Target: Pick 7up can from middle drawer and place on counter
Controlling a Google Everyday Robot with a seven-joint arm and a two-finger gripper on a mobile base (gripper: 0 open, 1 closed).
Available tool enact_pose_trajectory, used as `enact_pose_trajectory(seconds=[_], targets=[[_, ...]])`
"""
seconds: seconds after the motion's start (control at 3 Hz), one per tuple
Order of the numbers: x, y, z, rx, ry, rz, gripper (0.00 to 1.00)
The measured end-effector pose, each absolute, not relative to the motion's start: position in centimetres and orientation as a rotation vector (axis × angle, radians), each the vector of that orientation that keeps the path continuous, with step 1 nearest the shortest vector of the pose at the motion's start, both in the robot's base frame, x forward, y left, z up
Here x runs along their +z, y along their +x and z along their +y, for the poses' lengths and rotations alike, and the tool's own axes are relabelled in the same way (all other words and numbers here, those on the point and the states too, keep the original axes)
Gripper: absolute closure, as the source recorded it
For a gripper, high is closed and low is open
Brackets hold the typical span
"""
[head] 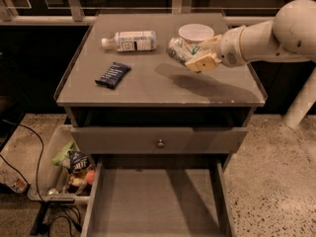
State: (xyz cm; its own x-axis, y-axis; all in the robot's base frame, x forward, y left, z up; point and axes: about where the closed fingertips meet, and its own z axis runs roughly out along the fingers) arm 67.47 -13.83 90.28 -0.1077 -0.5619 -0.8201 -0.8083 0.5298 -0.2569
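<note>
Colours: can (177, 48) silvery-white and green; gripper (191, 57), above counter (148, 85), jaws clamped on can, cream; counter, drawer (158, 206) grey; bowl (196, 32) white; packet (113, 75) dark blue; bottle (129, 41) label white.

One gripper (195, 52) over the bench (148, 90), its fingers (200, 63) clasping one 7up can (177, 48). Left of the fingers: one bottle (129, 41), one dark packet (113, 75). Behind: one bowl (196, 32). Below: one middle drawer (158, 201).
</note>
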Motion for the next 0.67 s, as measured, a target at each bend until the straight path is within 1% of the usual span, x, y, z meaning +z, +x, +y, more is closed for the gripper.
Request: enact_pose_trajectory(seconds=[0.67], targets=[[87.0, 67.0, -12.0, 0.263, -1.113, 1.889, 1.0]])
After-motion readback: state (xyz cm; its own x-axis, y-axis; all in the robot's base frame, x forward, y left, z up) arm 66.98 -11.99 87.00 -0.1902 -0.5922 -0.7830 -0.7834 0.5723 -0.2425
